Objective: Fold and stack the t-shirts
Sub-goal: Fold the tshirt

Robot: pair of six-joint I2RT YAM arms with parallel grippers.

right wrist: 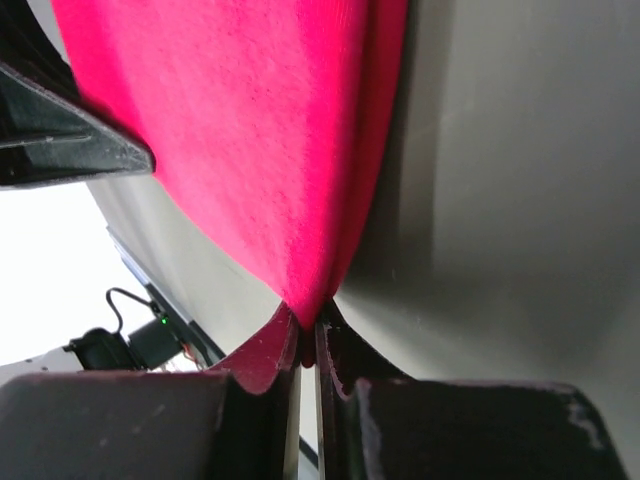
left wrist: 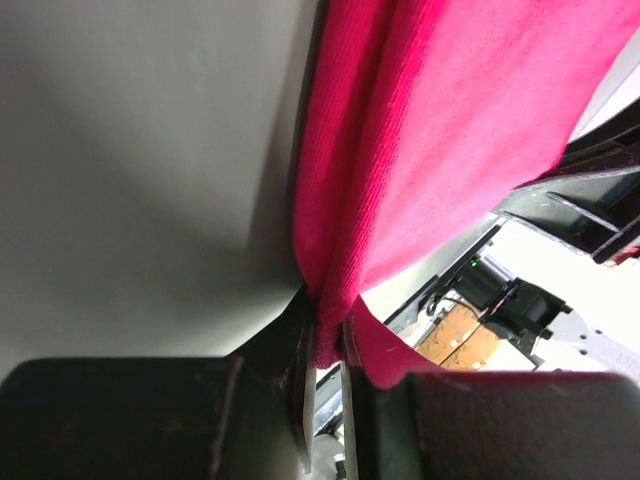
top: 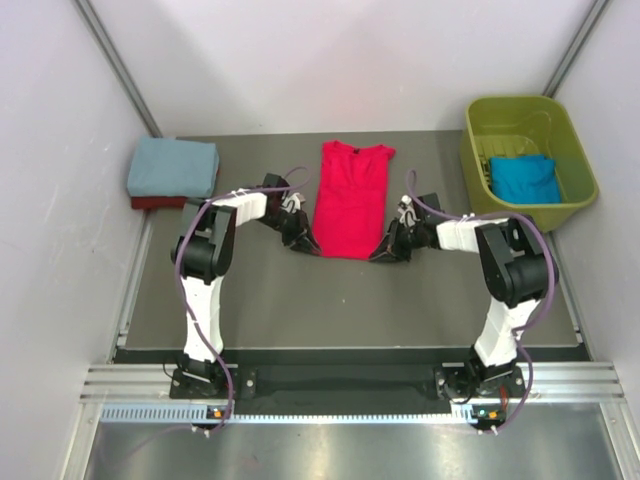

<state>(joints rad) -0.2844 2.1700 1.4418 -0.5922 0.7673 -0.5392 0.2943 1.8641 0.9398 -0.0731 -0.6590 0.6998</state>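
- The bright red cotton t-shirt (top: 350, 198) lies flat at the middle of the dark grey table (top: 300, 300). It is already narrowed to a long strip, with the collar toward the far edge and the hem toward the near edge.
- It looks light, soft and limp. It should sag and crease wherever unsupported, so the two hem corners are the sensible holds, lifted evenly.
- The left fingers (left wrist: 268, 345) are closed nearly together on the near-left hem corner, with a bunched fold of red cloth pinched between them.
- The right fingers (right wrist: 345, 350) are pressed fully together on the near-right hem corner, gripping the cloth edge there.
- A folded dusty blue-grey t-shirt (top: 172, 165) rests on a dark red t-shirt (top: 158, 203) at the far left corner.
- A bright blue t-shirt (top: 524, 178) sits in the olive-green plastic tub (top: 478, 185) at the far right corner.
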